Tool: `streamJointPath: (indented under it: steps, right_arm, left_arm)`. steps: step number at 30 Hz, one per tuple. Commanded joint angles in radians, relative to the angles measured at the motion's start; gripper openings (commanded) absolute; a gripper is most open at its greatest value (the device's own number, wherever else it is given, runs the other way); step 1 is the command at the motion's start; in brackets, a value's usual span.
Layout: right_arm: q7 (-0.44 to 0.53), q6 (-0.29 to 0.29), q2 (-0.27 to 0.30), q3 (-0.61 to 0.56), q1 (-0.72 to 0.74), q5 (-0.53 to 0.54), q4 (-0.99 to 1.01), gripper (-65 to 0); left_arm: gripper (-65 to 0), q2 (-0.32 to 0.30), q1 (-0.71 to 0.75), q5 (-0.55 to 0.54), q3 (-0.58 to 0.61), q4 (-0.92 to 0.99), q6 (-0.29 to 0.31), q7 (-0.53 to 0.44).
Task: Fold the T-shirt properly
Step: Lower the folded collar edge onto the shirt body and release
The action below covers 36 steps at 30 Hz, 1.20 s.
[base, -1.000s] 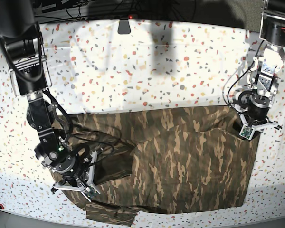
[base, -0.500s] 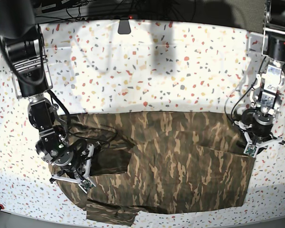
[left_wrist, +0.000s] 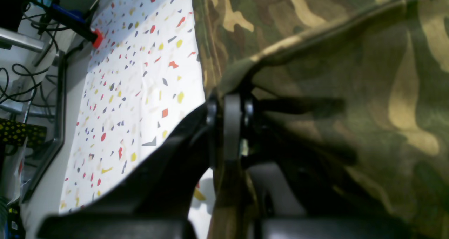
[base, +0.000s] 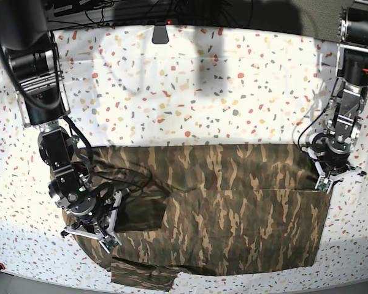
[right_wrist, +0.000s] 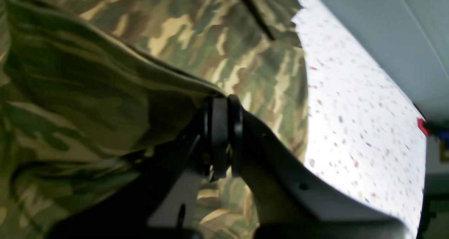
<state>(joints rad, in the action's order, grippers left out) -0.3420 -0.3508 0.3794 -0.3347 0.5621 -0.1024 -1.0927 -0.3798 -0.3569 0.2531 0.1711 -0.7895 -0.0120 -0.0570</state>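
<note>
Both arms pinching the shirt's edges, mid-fold

The T-shirt (base: pixel 227 208) lies spread across the near half of the speckled table (base: pixel 190 86). The left gripper (base: pixel 331 176) is clamped tight on a fold of cloth at the shirt's right edge, and the right gripper (base: pixel 91 228) is clamped on cloth on its left side. The step looks like drawing the held edges over or pulling the cloth taut. Next, both arms probably need to move together at matched height so the fold lands flat, then let go.
</note>
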Motion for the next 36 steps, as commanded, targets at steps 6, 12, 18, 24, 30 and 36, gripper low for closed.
streamJointPath:
  steps: [6, 12, 18, 24, 30, 36]
  right_arm:
    - [0.011, 0.109, 0.005, 0.007, 0.036, -0.004, -0.015, -65.0]
    - [-0.027, 0.182, 0.006, 0.007, 0.036, -0.056, -0.015, -65.0]
    - [-0.036, 0.191, 0.005, 0.007, 0.035, -0.055, -0.015, -65.0]
    - [-0.036, 0.191, 0.005, 0.007, 0.035, -0.055, -0.015, -65.0]
    - [-0.036, 0.191, 0.005, 0.007, 0.035, -0.054, -0.015, -65.0]
    - [-0.036, 0.19, 0.005, 0.007, 0.035, -0.054, -0.015, -65.0]
  left_arm:
    - [-65.0, -0.014, -0.029, 0.0, -0.007, -0.013, -0.014, -0.026]
    - [-65.0, -0.014, -0.029, 0.007, -0.007, -0.012, -0.014, -0.022]
    - [-65.0, -0.014, -0.029, 0.007, -0.007, -0.013, -0.015, -0.023]
    - [-65.0, -0.014, -0.029, 0.007, -0.007, -0.012, -0.014, -0.028]
    - [-48.4, -0.014, -0.029, 0.008, -0.008, -0.013, -0.043, -0.048]
    - [-30.5, -0.02, -0.032, 0.008, -0.008, -0.012, -0.119, -0.039]
